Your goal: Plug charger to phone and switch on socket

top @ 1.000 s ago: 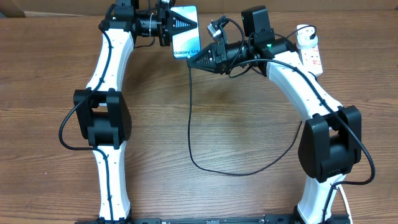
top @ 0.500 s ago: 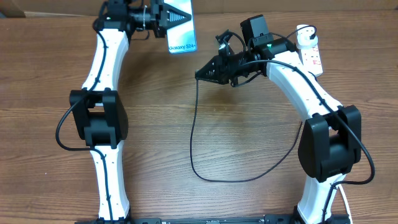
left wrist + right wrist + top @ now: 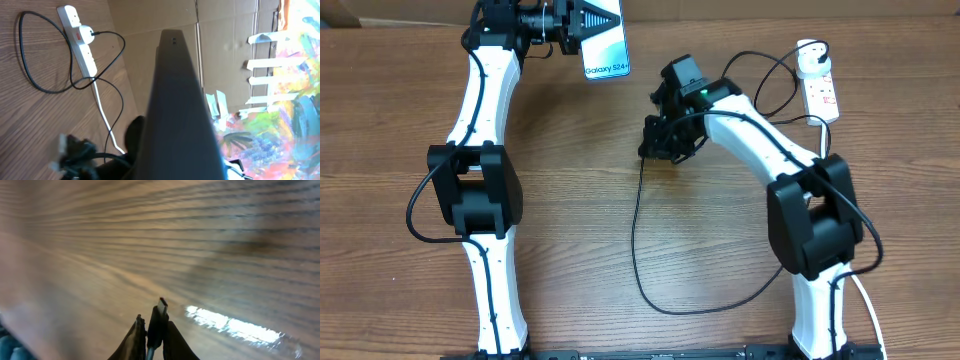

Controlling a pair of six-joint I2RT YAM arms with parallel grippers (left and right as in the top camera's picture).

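The phone, its teal screen lit, is lifted over the table's far edge with my left gripper shut on its top part. In the left wrist view the phone shows edge-on as a dark slab that hides the fingers. My right gripper points down at the table, well in front of the phone and apart from it. It is shut on the charger's connector, whose metal tip sticks out past the fingertips. The charger cable hangs from it. The socket lies at the far right.
The black cable loops across the table's front middle and runs back to a white plug adapter on the socket. The socket and its white cord also show from the left wrist. A cardboard wall stands behind the table.
My left gripper has carried the phone left and farther back. My right gripper has swung down with the connector, turning from the phone's lower edge toward the tabletop.
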